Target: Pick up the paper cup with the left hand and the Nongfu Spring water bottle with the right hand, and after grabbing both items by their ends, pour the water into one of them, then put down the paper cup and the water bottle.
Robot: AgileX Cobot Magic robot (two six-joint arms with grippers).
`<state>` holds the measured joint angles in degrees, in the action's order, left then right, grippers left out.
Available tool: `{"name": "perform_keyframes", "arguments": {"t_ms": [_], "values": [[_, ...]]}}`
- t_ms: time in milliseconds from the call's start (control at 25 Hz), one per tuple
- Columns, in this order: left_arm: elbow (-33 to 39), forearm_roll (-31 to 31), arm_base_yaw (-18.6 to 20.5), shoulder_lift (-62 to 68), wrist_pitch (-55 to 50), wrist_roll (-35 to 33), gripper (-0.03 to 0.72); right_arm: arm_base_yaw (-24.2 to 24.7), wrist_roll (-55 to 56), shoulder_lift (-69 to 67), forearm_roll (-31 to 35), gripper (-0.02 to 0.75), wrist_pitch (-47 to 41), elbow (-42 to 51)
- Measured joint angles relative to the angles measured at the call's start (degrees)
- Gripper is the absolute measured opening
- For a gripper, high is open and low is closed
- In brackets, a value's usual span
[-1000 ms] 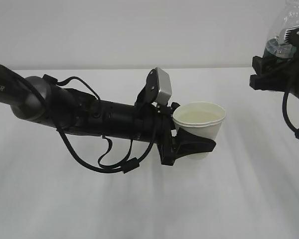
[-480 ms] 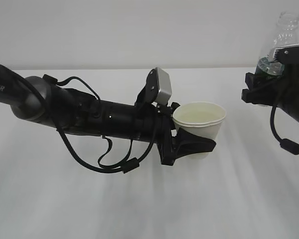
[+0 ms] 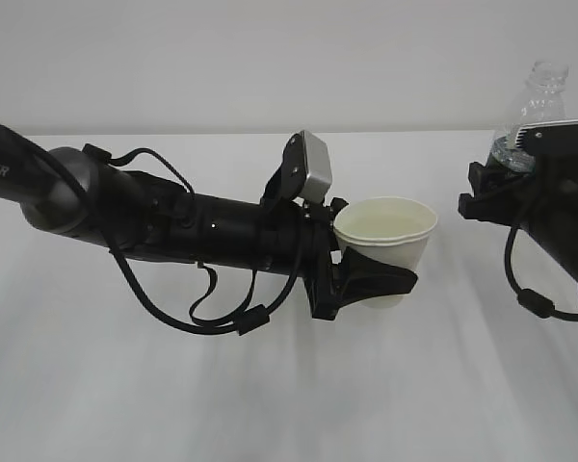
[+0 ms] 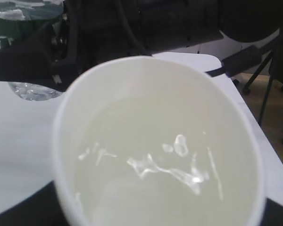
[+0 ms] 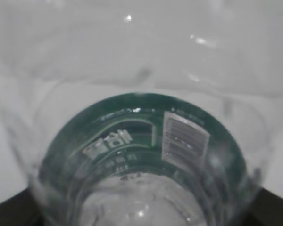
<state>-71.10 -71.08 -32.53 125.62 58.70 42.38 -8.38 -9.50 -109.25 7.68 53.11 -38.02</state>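
- Two claws grasp: left claw [image 3: 371, 279] clamps the paper cup [image 3: 385, 241] of water [image 4: 151, 165] above the bench [image 3: 289, 404].
- Right claw [image 3: 491, 188] grips the Nongfu Spring water bottle [image 3: 532, 106], upright, well apart.
- Risk: tilting the cup while lowering could spill.

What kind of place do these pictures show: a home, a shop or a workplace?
Probably a lab or office test room: a bare white table before a plain white wall, and black chair legs on a wooden floor beside it. Nothing homely shows.

right hand [image 3: 482, 188] hiding bottle [image 3: 532, 106] base, left arm [image 3: 19, 183] cut off at frame edge
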Motion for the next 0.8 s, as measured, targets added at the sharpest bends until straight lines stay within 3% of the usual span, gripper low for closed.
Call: {"name": "perform_keyframes", "arguments": {"t_ms": [800], "values": [[0.0,0.8,0.0,0.0,-1.5,0.0,0.434,0.0,1.0,-6.0,0.9,0.501,4.5,-1.3]]}}
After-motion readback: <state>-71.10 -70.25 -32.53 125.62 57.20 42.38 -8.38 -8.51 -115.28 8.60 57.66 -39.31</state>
